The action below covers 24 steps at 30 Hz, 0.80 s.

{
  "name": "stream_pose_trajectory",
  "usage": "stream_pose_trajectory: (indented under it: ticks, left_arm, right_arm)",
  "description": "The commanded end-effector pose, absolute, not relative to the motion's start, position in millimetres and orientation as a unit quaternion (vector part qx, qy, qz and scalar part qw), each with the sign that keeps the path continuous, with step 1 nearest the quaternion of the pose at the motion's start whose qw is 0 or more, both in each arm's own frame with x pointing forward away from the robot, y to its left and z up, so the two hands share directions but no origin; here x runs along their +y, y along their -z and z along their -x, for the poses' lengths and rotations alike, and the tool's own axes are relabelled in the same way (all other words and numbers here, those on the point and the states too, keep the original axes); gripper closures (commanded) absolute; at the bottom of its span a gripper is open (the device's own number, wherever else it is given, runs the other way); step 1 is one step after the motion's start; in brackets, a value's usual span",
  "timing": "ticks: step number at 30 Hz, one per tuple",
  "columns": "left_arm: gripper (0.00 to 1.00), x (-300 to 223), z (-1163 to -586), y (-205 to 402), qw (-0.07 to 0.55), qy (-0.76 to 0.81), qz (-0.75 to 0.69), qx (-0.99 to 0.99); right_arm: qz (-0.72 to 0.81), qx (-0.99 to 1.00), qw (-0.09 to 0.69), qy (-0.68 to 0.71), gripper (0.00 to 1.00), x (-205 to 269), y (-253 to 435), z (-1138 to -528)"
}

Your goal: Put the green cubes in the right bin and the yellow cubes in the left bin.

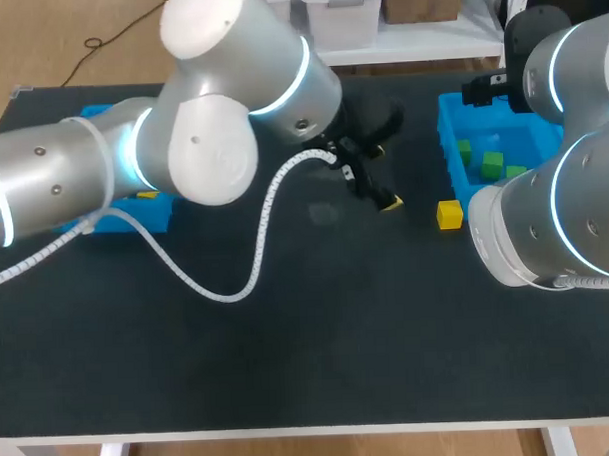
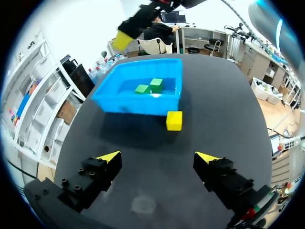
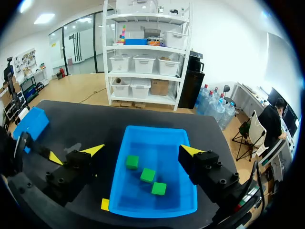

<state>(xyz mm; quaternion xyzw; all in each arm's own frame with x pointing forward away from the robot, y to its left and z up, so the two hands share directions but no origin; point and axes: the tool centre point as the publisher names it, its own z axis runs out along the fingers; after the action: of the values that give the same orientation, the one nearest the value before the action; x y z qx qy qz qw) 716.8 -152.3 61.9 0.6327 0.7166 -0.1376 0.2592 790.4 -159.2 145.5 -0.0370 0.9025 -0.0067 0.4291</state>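
Left gripper: fingers wide apart, nothing between them, above bare tabletop near its middle. Ahead of it and clear of both tips, one yellow cube lies just beside the right bin, on the side facing the tabletop's middle.

Right gripper: fingers spread wide, empty, over that bin near the right edge.

Three green cubes lie inside; no loose green seen.

Left bin sits near the left edge, largely hidden by the left arm, with something yellow showing in it.

Judgement: greens done; the loose yellow cube remains.
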Motion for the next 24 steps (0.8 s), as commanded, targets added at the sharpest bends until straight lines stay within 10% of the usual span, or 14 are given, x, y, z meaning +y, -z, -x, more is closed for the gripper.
stream_pose_trajectory:
  ticks: [1,24]
  left_arm:
    - [0.00,-172.9,-717.5,-54.0,0.248,0.140,-0.642,0.712]
    - [0.00,-211.5,-703.5,-44.1,0.226,0.145,-0.644,0.716]
  right_arm:
    - [0.039,0.903,0.428,0.003,0.00,-160.7,-146.2,-790.5]
    - [0.039,0.903,0.428,0.003,0.00,-160.7,-146.2,-790.5]
